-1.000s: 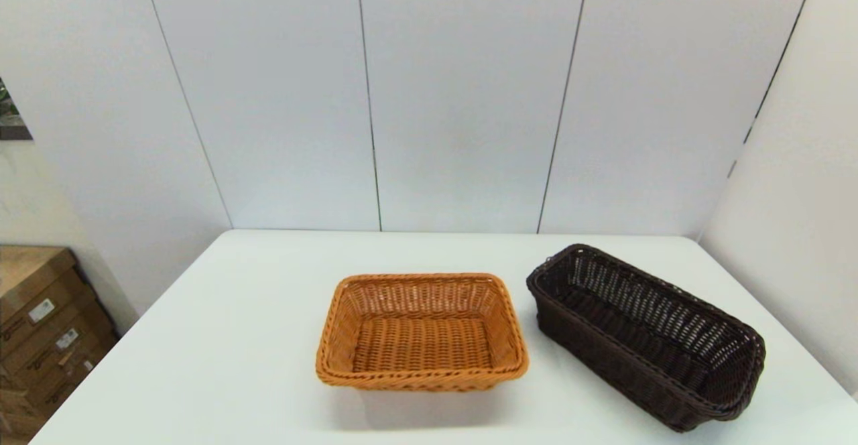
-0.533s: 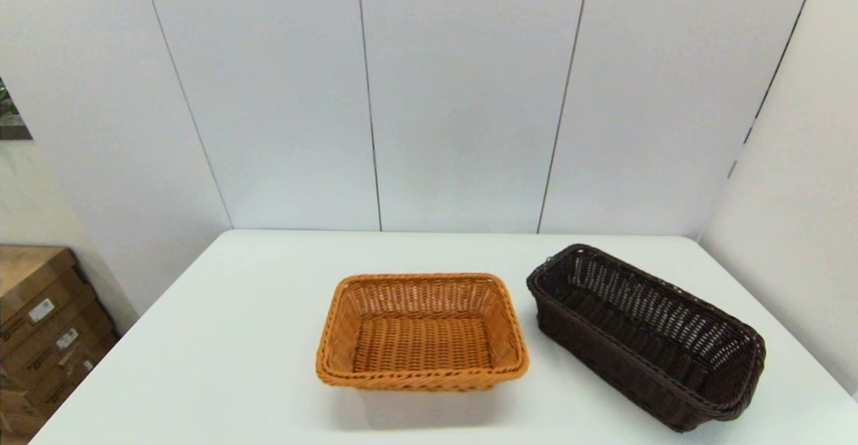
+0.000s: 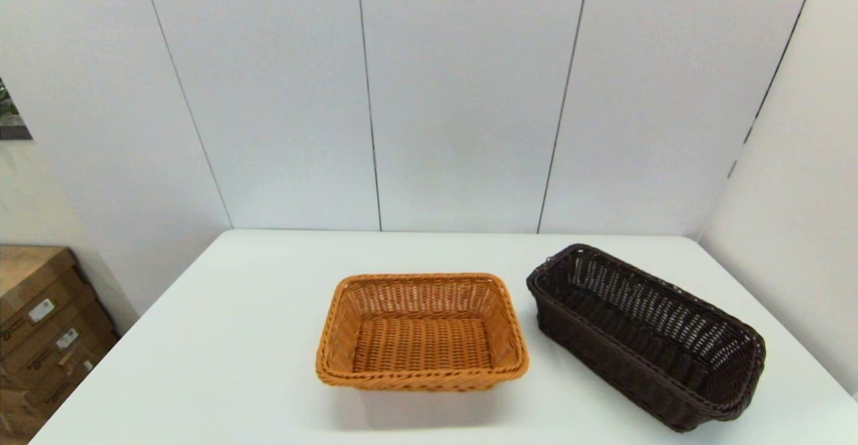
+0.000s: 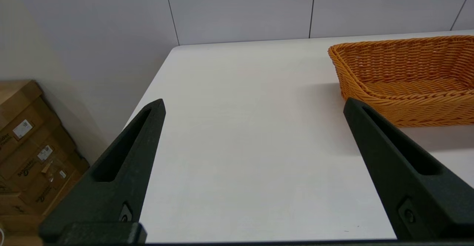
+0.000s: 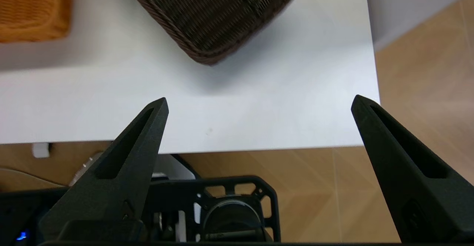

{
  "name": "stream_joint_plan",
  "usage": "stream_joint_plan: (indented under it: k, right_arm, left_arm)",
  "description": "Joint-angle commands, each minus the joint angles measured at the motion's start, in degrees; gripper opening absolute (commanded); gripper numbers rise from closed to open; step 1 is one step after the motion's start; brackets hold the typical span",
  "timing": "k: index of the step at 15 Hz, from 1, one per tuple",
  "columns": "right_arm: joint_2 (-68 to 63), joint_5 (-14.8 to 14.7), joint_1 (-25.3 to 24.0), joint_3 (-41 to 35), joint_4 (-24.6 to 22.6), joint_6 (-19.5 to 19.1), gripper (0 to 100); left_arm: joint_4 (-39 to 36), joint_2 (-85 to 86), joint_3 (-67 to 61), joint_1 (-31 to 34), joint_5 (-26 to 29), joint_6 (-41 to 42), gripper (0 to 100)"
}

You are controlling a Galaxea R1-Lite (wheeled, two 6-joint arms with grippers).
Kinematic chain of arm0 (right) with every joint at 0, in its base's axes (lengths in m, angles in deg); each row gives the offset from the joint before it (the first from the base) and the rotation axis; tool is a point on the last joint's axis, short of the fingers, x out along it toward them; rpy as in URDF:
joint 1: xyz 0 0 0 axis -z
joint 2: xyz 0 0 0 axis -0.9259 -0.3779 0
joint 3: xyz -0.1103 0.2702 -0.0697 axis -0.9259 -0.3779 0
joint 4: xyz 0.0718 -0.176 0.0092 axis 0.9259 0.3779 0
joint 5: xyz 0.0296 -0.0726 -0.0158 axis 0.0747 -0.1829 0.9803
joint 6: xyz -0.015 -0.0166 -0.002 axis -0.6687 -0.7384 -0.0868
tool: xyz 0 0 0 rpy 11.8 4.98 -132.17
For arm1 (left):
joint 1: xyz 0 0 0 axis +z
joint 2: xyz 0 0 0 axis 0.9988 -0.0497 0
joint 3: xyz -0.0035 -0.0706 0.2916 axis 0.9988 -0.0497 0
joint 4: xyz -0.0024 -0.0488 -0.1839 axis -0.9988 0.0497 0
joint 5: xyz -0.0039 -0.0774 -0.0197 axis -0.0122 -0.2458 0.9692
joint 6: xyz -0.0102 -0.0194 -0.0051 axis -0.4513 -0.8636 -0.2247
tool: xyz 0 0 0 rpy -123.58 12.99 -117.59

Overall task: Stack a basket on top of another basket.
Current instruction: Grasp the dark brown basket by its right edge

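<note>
Dark basket: nearly black, long rectangular woven wicker basket (image 3: 647, 334) with open-weave sides and braided rim, flat on the white table (image 3: 234, 338), lying at a slant on the robot's right, near end close to the table's front right corner.
Tan basket: orange-tan rectangular woven wicker basket (image 3: 421, 331) with braided rim, upright near the table's middle, just beside the dark one, not touching.
Right gripper (image 5: 259, 107): spread wide, holding nothing, hovering over the table's front edge, near end of the dark basket ahead of it.
Left gripper (image 4: 253, 107): likewise spread and empty, above the bare left part of the table, tan basket off to one side; looks parked.
Progress: nothing gripped yet; stacking not begun.
Grasp risk: thin rim gripped at one end of a long basket; likely to sag or swivel between the fingers once lifted.
Snag risk: open weave, easy for a fingertip to catch on entry or release.
Fit risk: dark basket apparently longer and narrower than the tan one; may perch on the rims, rock, or slide off if set down off-centre.
Collision risk: low carry could nudge the tan basket sideways.
</note>
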Motion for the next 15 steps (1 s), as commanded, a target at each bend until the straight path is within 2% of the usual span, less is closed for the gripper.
stream_joint_plan:
  k: [1, 6, 7, 10, 12, 15]
  right_arm:
    - [-4.07, -1.28, -0.09, -1.54, 0.98, 0.08, 100]
    - [-14.09, -1.37, -1.49, -2.15, 0.54, 0.43, 100]
    - [-15.59, -1.37, -1.58, -2.15, 0.54, 1.75, 100]
    - [-19.89, -2.16, -2.81, -1.36, -0.07, 9.66, 100]
    - [-21.74, -3.31, -6.24, -0.83, -0.16, 15.46, 100]
    - [-25.52, -6.29, -12.83, 1.36, -0.16, 26.45, 100]
  left_arm:
    - [0.08, -0.07, 0.0, 0.04, 0.04, 0.27, 100]
    - [0.08, -0.07, 0.0, 0.04, 0.04, 0.18, 100]
    - [-0.01, -0.07, 0.0, 0.04, 0.04, 0.27, 100]
    - [0.08, -0.07, 0.0, 0.04, 0.04, 0.18, 100]
    - [-0.01, -0.07, 0.0, 0.04, 0.04, 0.18, 100]
    - [-0.01, -0.07, 0.0, 0.04, 0.04, 0.27, 100]
